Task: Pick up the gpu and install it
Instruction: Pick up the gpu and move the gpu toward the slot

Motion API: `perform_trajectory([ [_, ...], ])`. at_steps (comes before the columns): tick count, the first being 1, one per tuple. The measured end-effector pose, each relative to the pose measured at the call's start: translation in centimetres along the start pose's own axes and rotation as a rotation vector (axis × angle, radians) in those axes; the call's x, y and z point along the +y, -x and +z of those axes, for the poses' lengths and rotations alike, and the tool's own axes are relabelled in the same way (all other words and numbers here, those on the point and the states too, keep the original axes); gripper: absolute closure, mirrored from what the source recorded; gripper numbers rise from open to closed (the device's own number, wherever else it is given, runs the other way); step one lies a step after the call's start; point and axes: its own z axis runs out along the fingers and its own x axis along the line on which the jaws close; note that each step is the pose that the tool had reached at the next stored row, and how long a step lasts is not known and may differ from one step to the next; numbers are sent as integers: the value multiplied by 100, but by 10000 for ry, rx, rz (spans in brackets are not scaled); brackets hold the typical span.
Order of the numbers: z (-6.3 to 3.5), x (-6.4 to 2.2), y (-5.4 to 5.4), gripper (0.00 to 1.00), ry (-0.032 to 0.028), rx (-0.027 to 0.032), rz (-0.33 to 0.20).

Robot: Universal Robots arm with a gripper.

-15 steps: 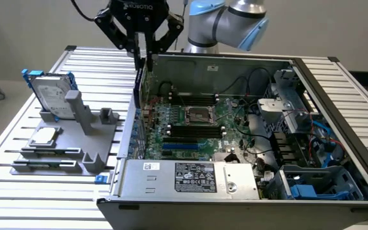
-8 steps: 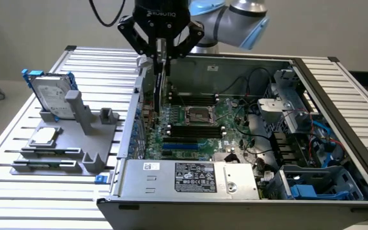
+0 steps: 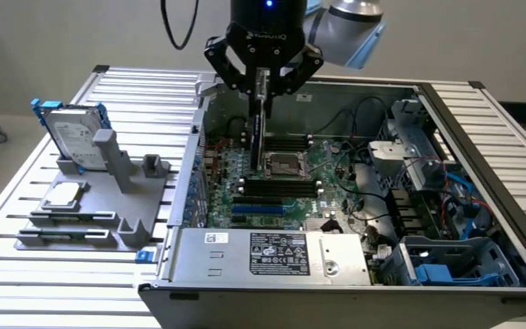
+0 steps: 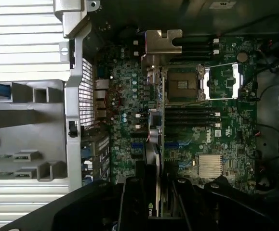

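My gripper (image 3: 262, 92) hangs over the open computer case (image 3: 482, 157), shut on the gpu (image 3: 259, 133). The card is held upright and seen edge-on, a thin dark strip reaching down toward the motherboard (image 3: 336, 171). Its lower end is still well above the board. In the wrist view the gpu (image 4: 154, 139) runs away from the gripper (image 4: 153, 197) between the black fingers (image 4: 132, 202). Its silver end bracket (image 4: 162, 41) is at the far end, above the green board (image 4: 125, 110). The card touches no slot.
Long black memory slots (image 3: 281, 186) and blue slots (image 3: 255, 205) lie on the board. A power supply (image 3: 272, 253) fills the case's near side, with drive cages (image 3: 455, 264) and cables at the exterior view's right. Outside, a grey fixture (image 3: 98, 205) carries a silver hard drive (image 3: 73, 133).
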Motion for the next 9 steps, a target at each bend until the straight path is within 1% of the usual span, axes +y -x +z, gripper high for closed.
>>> perform_trajectory([
  [5, 87, 27, 227, 74, -31, -1, 2],
  [9, 159, 77, 398, 74, -41, -2, 3],
])
